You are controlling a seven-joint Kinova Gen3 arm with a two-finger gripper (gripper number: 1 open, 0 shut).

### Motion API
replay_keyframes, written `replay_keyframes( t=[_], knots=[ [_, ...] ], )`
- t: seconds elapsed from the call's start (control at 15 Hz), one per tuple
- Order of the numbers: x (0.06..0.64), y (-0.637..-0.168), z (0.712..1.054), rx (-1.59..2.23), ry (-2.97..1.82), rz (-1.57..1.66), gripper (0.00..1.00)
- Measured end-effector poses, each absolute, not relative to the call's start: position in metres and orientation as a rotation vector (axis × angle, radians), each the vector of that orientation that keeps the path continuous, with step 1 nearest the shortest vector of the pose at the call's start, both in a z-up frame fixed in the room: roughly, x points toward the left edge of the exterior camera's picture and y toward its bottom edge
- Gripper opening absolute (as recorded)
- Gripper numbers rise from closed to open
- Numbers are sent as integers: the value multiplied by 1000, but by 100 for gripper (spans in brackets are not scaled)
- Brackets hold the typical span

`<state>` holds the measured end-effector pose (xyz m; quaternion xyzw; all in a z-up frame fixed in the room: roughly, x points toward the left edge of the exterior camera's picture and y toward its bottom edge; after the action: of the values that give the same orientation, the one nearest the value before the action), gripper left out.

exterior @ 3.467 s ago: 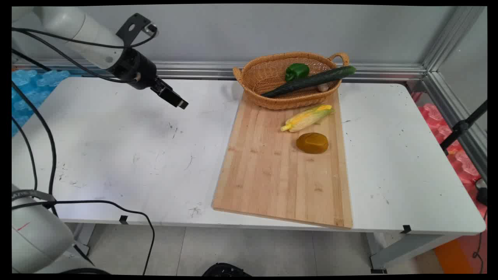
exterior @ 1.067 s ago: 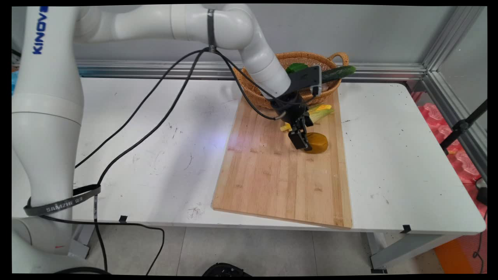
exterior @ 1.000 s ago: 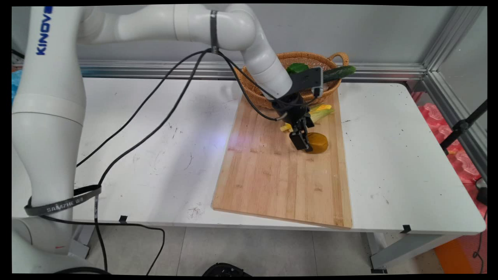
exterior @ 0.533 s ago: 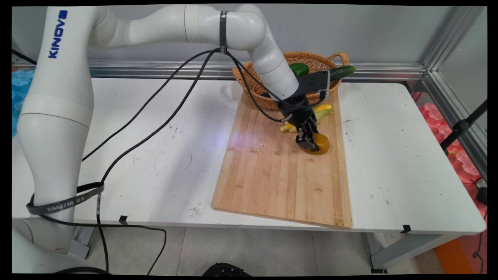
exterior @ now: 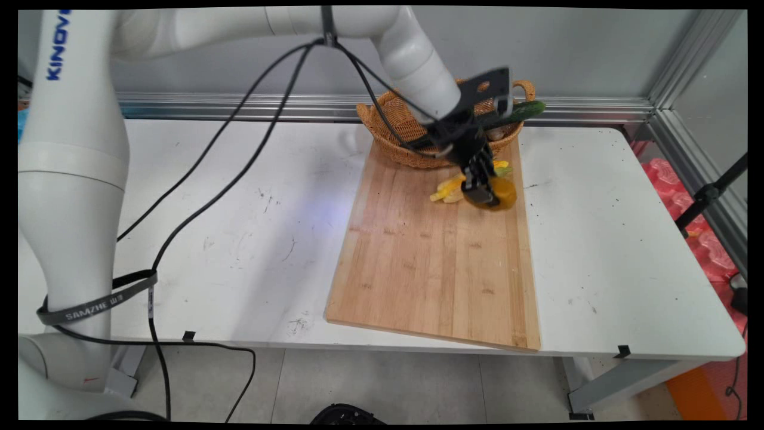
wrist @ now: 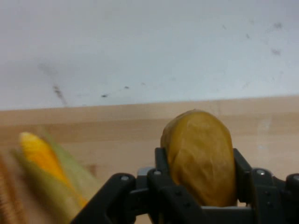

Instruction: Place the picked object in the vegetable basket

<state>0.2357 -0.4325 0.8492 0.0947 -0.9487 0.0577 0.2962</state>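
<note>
A brownish-yellow potato (exterior: pixel 501 194) hangs above the wooden cutting board (exterior: pixel 430 269), lifted off it, with my gripper (exterior: pixel 486 194) shut on it. In the hand view the potato (wrist: pixel 200 156) stands on end between the two black fingers (wrist: pixel 161 170), with the board (wrist: pixel 117 126) below. A yellow corn cob with green husk (exterior: pixel 449 190) lies on the board just left of the potato, partly hidden by the gripper; in the hand view the corn (wrist: pixel 44 161) is at the lower left.
A wicker basket (exterior: pixel 400 128) stands at the board's far end, holding a long dark cucumber (exterior: pixel 525 110); the arm hides most of its inside. Black cables (exterior: pixel 239 161) hang from the arm over the table's left half. The white table (exterior: pixel 597 239) stretches to the right.
The gripper came down from the far left to the potato, shut on it, and has now lifted it off the board, up and toward the basket.
</note>
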Motion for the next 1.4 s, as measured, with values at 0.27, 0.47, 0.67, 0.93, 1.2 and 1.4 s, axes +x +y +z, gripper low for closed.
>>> replay_keyframes(
  t=[0.27,0.47,0.67,0.93,1.2,1.4],
  knots=[
    [256,-425,885,427,-2476,219,0],
    [282,-423,908,596,-2432,280,0],
    [310,-423,927,763,-2379,349,0],
    [347,-431,944,968,-2292,441,0],
    [369,-442,948,1099,-2225,489,0],
    [386,-458,941,1207,-2168,519,0]
  ],
)
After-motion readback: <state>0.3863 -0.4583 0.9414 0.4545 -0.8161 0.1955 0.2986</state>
